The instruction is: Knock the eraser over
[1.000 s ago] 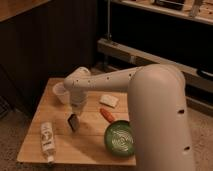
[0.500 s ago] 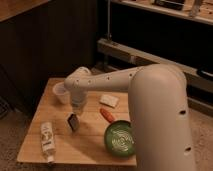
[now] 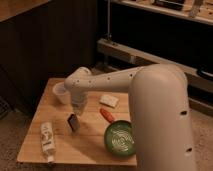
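Note:
The eraser [image 3: 73, 122] is a small dark block with a lighter grey face, standing tilted on the wooden table [image 3: 90, 145] left of centre. My gripper [image 3: 77, 110] hangs from the white arm just above and slightly right of the eraser, very close to its top. The arm reaches in from the right and covers much of the table's right side.
A white labelled bottle [image 3: 47, 140] lies at the front left. A clear plastic cup [image 3: 61, 92] stands at the back left. A pale flat block [image 3: 108, 100] and an orange carrot-like thing [image 3: 106, 115] lie mid-table. A green bowl [image 3: 119, 138] sits front right.

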You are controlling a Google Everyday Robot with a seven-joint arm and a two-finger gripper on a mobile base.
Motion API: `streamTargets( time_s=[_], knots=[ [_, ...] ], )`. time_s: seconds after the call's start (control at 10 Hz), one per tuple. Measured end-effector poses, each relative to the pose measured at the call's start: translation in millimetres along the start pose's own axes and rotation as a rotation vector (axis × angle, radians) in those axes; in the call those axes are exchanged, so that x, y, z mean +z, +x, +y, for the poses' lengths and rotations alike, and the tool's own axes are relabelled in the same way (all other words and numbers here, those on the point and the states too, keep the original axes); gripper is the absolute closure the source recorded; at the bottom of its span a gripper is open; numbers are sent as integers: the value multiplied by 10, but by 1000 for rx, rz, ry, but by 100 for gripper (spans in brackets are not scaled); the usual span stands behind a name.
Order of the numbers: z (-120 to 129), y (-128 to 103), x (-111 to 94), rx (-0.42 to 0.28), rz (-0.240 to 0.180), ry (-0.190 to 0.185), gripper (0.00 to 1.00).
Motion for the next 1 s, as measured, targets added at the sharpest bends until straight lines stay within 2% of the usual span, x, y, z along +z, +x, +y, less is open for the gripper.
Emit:
streamTargets(
  time_s=[1.0],
  knots=[
    [0,40,-10,-1,1,23,100]
  ],
)
